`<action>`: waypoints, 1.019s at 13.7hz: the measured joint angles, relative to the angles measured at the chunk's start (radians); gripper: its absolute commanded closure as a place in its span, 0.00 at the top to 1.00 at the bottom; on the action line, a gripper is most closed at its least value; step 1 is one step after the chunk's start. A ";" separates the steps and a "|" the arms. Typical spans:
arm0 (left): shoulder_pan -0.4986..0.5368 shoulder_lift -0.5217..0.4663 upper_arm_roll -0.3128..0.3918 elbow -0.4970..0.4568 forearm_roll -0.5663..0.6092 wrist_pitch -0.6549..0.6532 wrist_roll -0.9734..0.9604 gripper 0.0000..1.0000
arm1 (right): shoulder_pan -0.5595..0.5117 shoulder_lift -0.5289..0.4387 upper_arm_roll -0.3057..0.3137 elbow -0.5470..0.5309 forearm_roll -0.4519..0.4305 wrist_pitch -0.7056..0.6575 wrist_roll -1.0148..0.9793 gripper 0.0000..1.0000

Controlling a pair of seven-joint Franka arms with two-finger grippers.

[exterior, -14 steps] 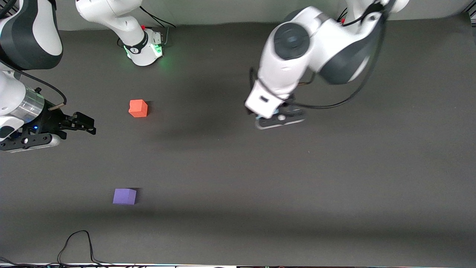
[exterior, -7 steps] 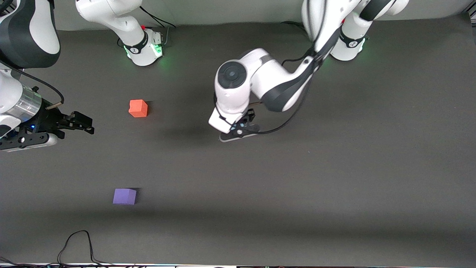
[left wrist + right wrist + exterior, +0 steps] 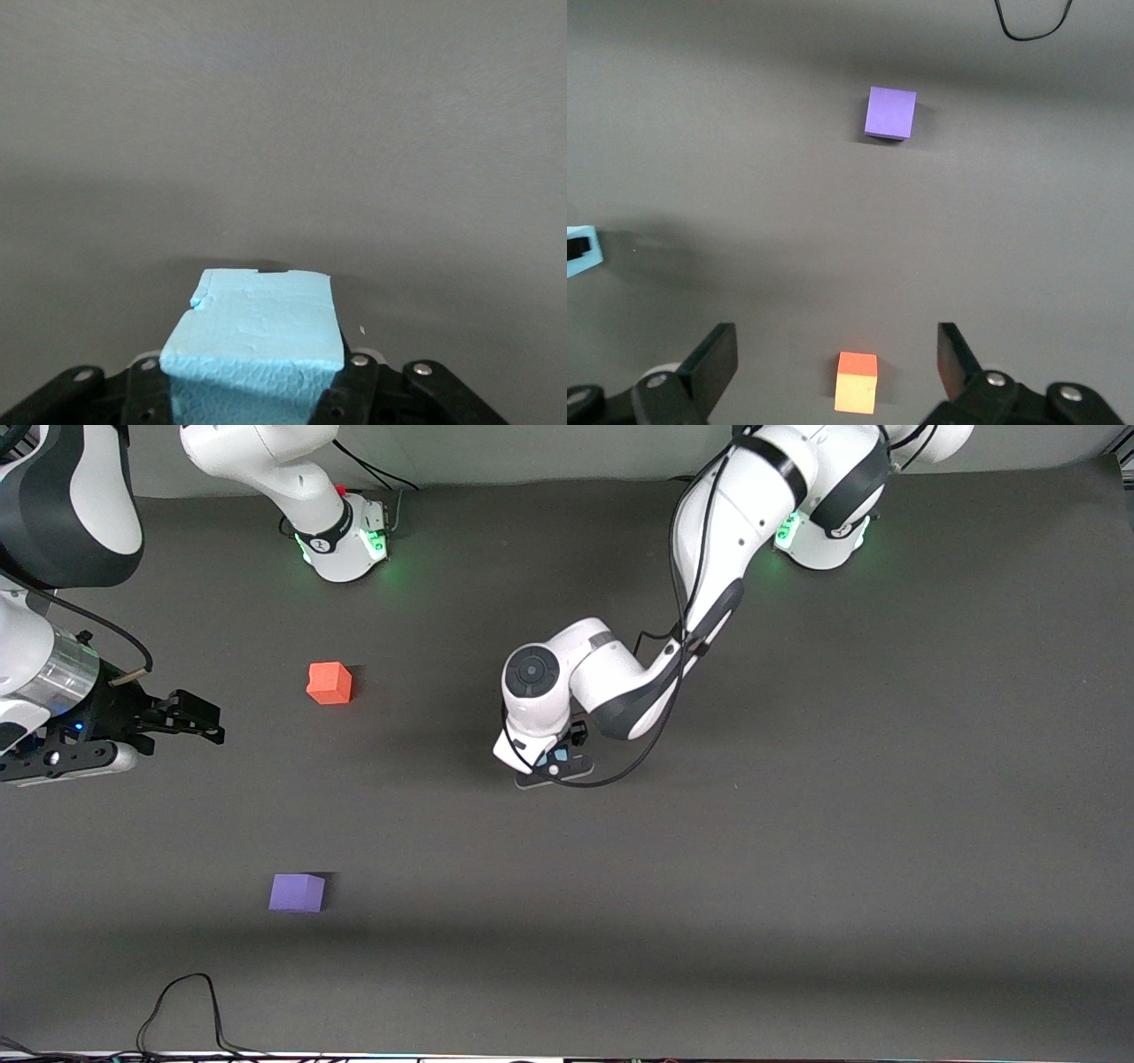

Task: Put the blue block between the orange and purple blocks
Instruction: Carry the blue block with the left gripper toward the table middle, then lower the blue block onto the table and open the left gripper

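Observation:
The light blue block sits clamped between the fingers of my left gripper, which is shut on it; only a sliver of the block shows under the wrist. The left gripper hangs over the middle of the table. The orange block lies toward the right arm's end. The purple block lies nearer the front camera than the orange one. My right gripper waits open at the right arm's end. Its wrist view shows the right gripper with nothing between its fingers, above the orange block and the purple block.
A black cable loops on the table by the edge nearest the front camera. Both arm bases stand along the edge farthest from that camera. The dark mat covers the table.
The left arm has swung toward the right arm's end of the table and come lower, carrying the blue block. The right arm and the orange and purple blocks have not moved.

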 measured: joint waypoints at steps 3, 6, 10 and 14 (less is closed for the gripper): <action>-0.007 0.033 0.004 0.003 0.016 0.034 0.000 1.00 | 0.000 0.000 0.000 0.000 0.000 -0.001 0.000 1.00; -0.008 0.032 0.008 0.005 0.019 0.034 0.000 1.00 | 0.000 0.000 0.000 0.000 0.000 -0.003 0.000 1.00; 0.022 -0.040 0.022 0.043 0.020 -0.090 0.000 1.00 | 0.000 0.001 0.002 -0.001 0.006 -0.011 0.000 1.00; 0.127 -0.254 0.019 0.039 0.019 -0.313 0.086 1.00 | 0.009 0.012 0.012 -0.002 0.078 -0.010 0.002 1.00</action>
